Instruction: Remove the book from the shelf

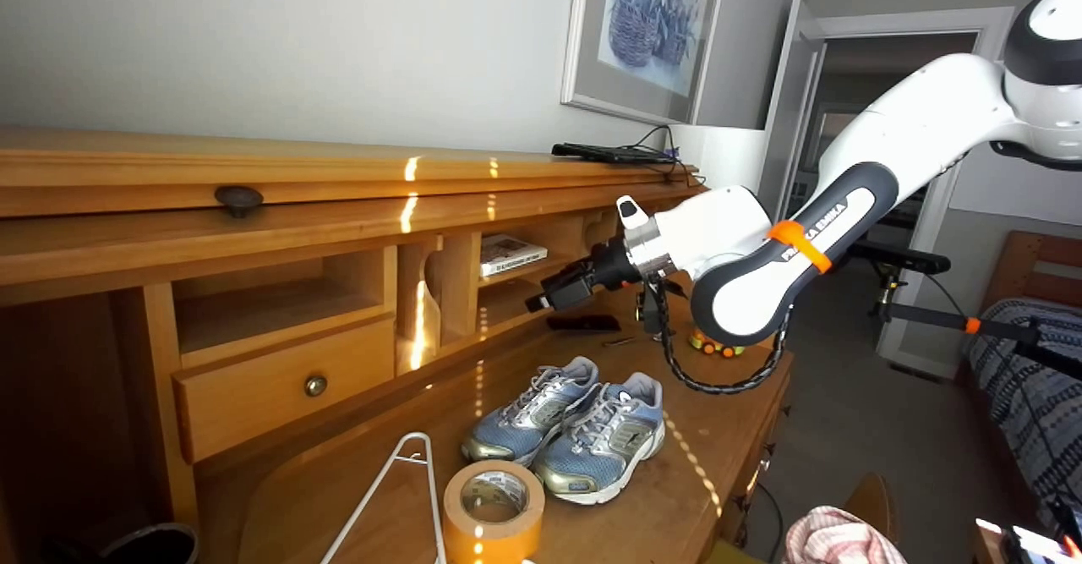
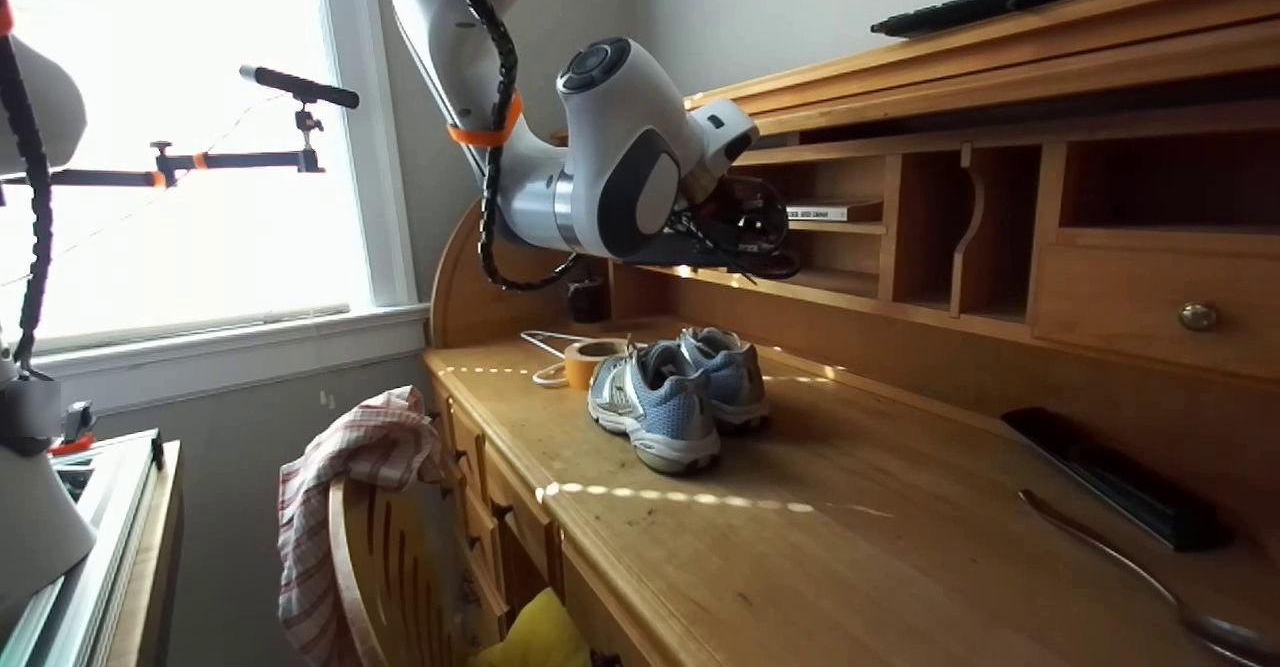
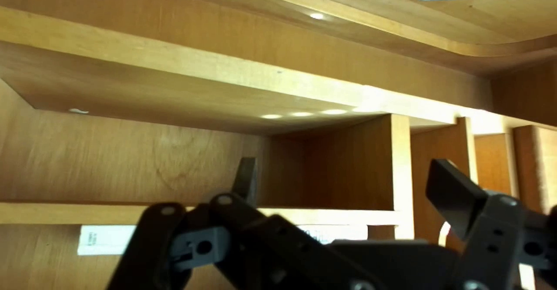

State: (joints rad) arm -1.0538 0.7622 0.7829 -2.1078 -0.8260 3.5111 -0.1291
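A white-spined book [image 1: 513, 254] lies flat on a small shelf [image 1: 528, 271] in the desk hutch. It also shows on the shelf in an exterior view [image 2: 832, 212]. In the wrist view, which stands upside down, its white spine [image 3: 104, 239] shows past the shelf board's edge [image 3: 65, 214], partly hidden behind my gripper. My gripper [image 3: 343, 170] is open, its fingers wide apart with nothing between them. In an exterior view my gripper [image 1: 545, 293] hovers in front of the hutch, near the book and lower than it, apart from it.
Wooden dividers [image 3: 402, 172] stand beside the book's compartment. Blue-grey shoes [image 1: 604, 441], an orange tape roll [image 1: 499, 530] and a white hanger [image 1: 380, 484] are on the desk below. A dark flat object [image 2: 1115, 477] and a spoon [image 2: 1110, 552] lie on the desk.
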